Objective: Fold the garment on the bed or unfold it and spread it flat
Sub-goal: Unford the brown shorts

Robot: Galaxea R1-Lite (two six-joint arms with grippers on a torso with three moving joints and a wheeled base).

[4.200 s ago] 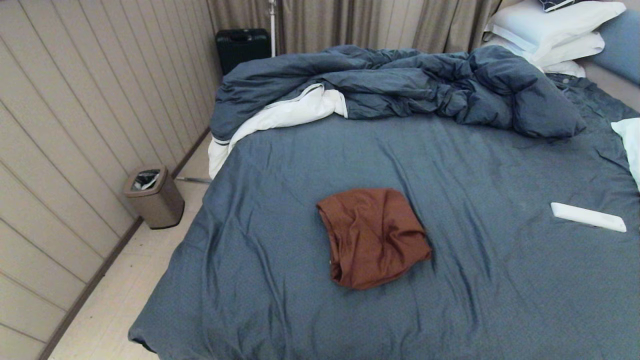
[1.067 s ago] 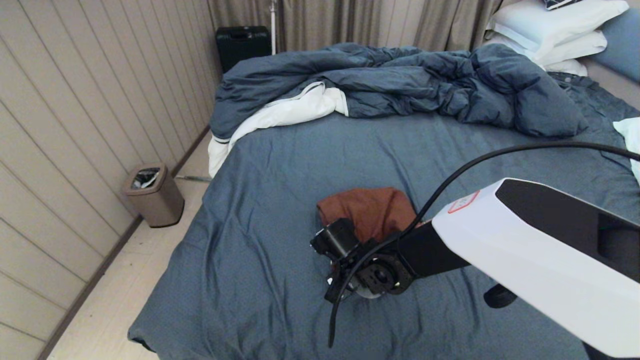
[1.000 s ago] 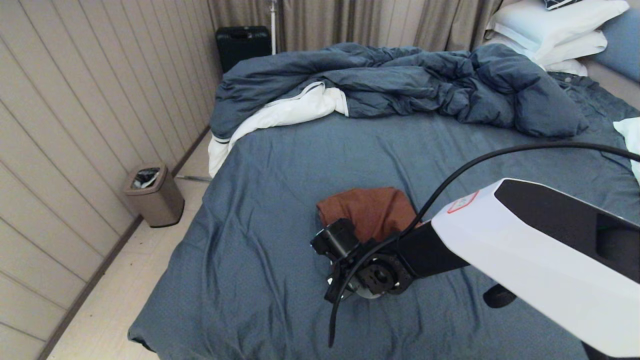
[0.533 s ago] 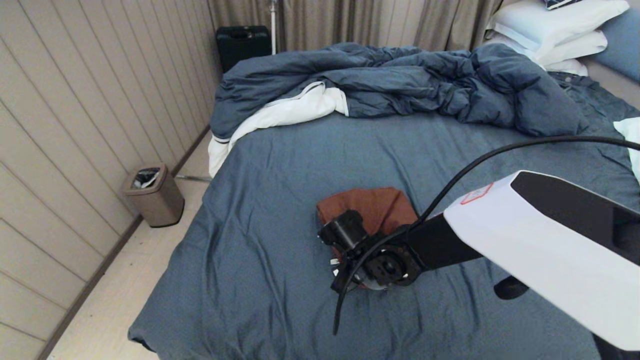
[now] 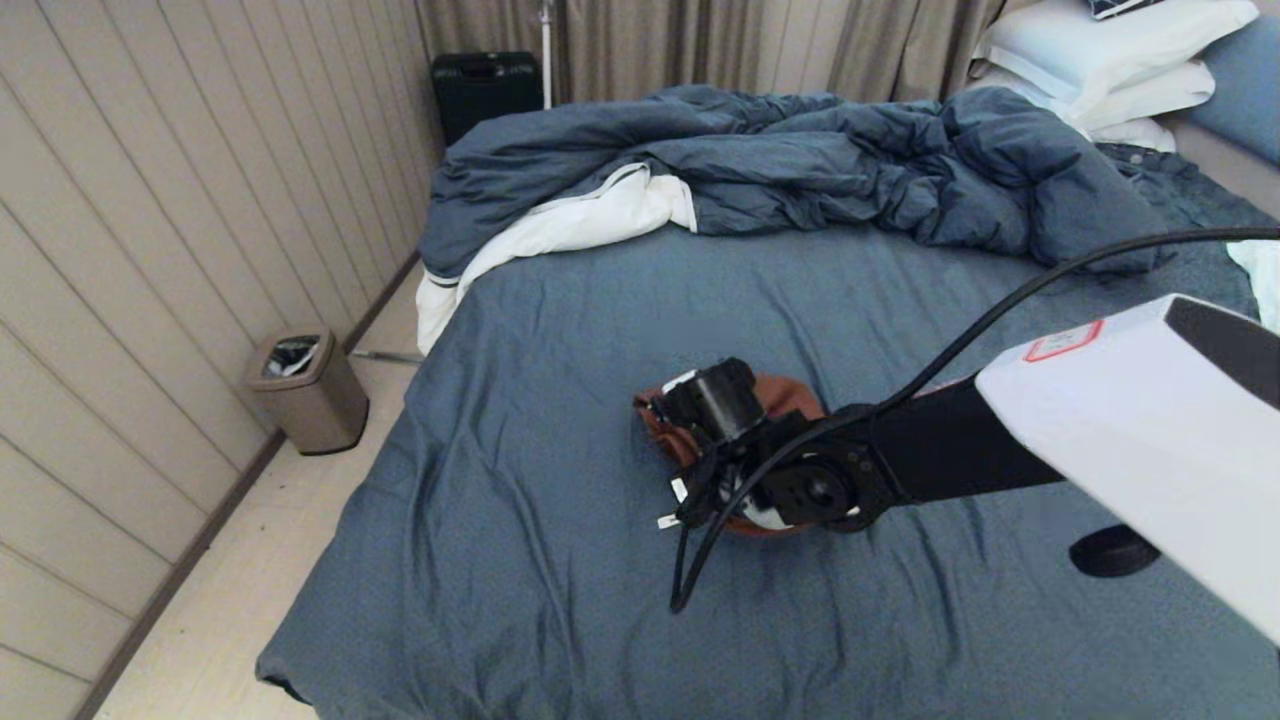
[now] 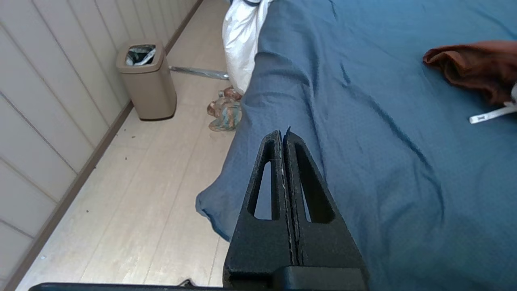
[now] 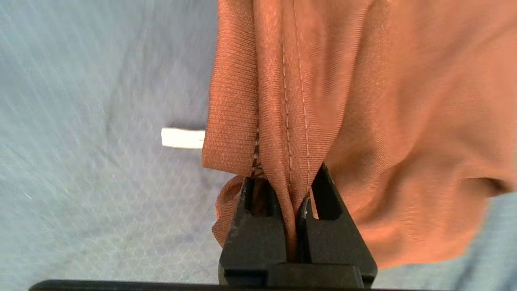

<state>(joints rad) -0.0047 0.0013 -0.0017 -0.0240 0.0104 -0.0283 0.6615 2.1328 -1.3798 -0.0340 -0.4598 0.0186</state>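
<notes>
The garment [image 5: 795, 397], rust-brown shorts, lies bunched on the slate-blue sheet of the bed [image 5: 560, 330], mostly hidden under my right wrist. My right gripper [image 5: 705, 485] is over its near edge. In the right wrist view the right gripper [image 7: 288, 182] is shut on a stitched hem fold of the garment [image 7: 404, 101], which is raised off the sheet, with a white drawstring [image 7: 181, 138] end beside it. My left gripper [image 6: 284, 135] is shut and holds nothing. It hangs over the bed's near left edge, well short of the garment [image 6: 476, 66].
A rumpled dark blue duvet [image 5: 800, 170] fills the far half of the bed, with white pillows [image 5: 1100, 60] at the far right. A tan waste bin [image 5: 308, 395] stands on the floor by the panelled wall. A black case [image 5: 485, 90] is behind.
My right gripper has shut on the garment's near edge and begun to pull that edge up. The left arm has not moved.
</notes>
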